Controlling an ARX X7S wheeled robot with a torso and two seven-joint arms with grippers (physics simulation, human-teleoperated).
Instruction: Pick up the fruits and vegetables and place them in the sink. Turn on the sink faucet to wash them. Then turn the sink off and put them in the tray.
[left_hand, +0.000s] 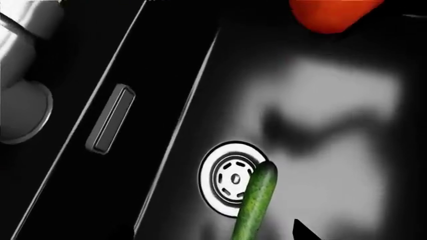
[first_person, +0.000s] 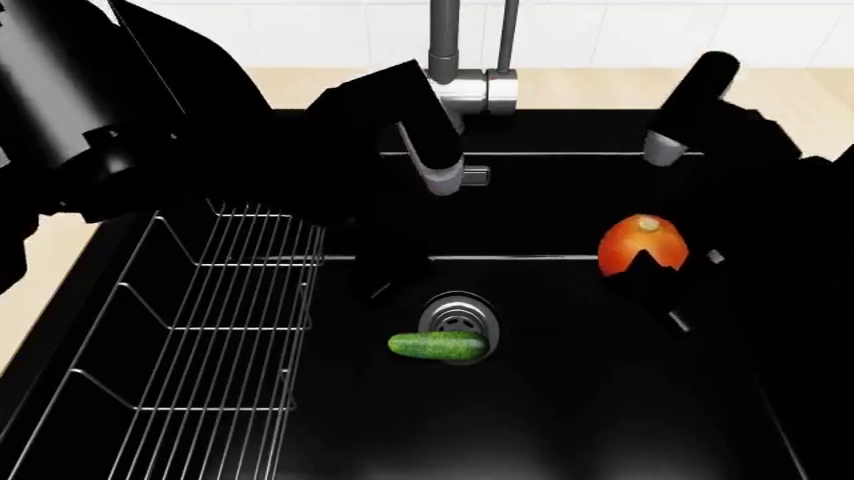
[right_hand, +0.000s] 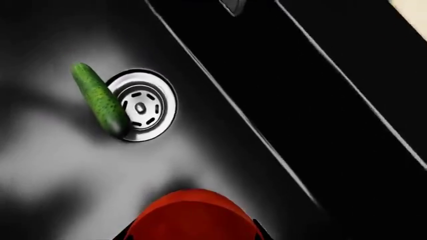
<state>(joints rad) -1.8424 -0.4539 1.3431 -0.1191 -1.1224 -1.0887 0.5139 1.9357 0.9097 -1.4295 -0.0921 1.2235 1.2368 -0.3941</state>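
The dark-green cucumber (first_person: 437, 347) lies on the floor of the black sink (first_person: 574, 400), one end over the steel drain (first_person: 458, 318). It also shows in the left wrist view (left_hand: 257, 200) and the right wrist view (right_hand: 100, 100). My left gripper (first_person: 390, 275) hangs open above the cucumber, apart from it; one black fingertip (left_hand: 303, 231) shows. My right gripper (first_person: 661, 275) is shut on the red-orange fruit (first_person: 641, 243), holding it above the sink's right side; the fruit fills the jaws (right_hand: 193, 220). The steel faucet (first_person: 461, 70) stands behind the sink. The tray is out of view.
A wire rack (first_person: 200, 340) runs along the sink's left side. An overflow slot (left_hand: 110, 120) sits in the sink's back wall below the faucet base (left_hand: 20, 107). Light wooden counter (first_person: 587, 85) lies behind the sink.
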